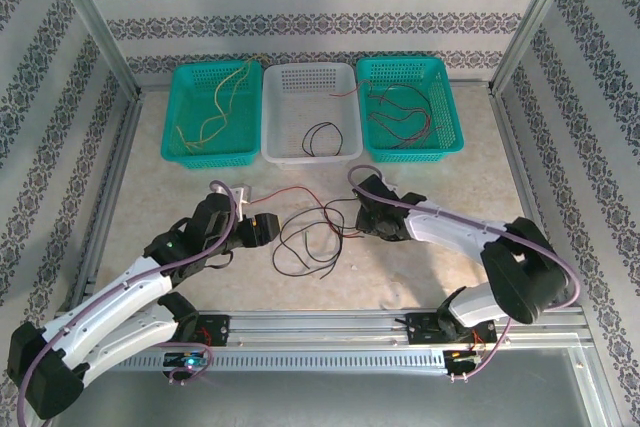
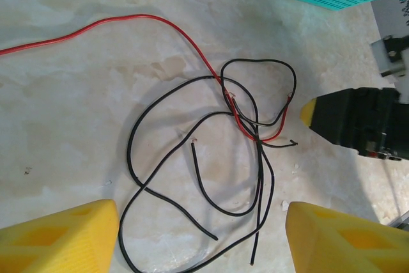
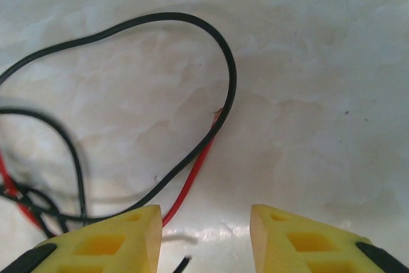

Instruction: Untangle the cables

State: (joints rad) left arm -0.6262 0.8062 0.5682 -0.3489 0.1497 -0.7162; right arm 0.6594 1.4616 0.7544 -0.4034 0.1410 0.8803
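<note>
Left arm: stretched from the near-left base toward mid-table, left gripper (image 1: 264, 230) raised, just left of the cables (image 1: 308, 235). Jaws spread wide, holding nothing. Right arm: folded at the elbow, reaching leftward, right gripper (image 1: 366, 221) tipped down at the tangle's right edge. Jaws parted, clear gap between the yellow fingertips.

Left wrist view: whole tangle flat on the table (image 2: 77, 94), black cable (image 2: 130, 151) looped repeatedly over a red cable (image 2: 147, 16) trailing off left.

Right wrist view: close on one black loop (image 3: 233, 75) and the red strand (image 3: 192, 180), lower end covered by the left-hand fingertip (image 3: 121, 234); possibly touching, not clear.

Far edge: left teal basket (image 1: 178, 107) with tan cables (image 1: 215, 112), white basket (image 1: 300, 82) with a black coil (image 1: 322, 137), right teal basket (image 1: 450, 117) with red and black strands (image 1: 400, 117).
</note>
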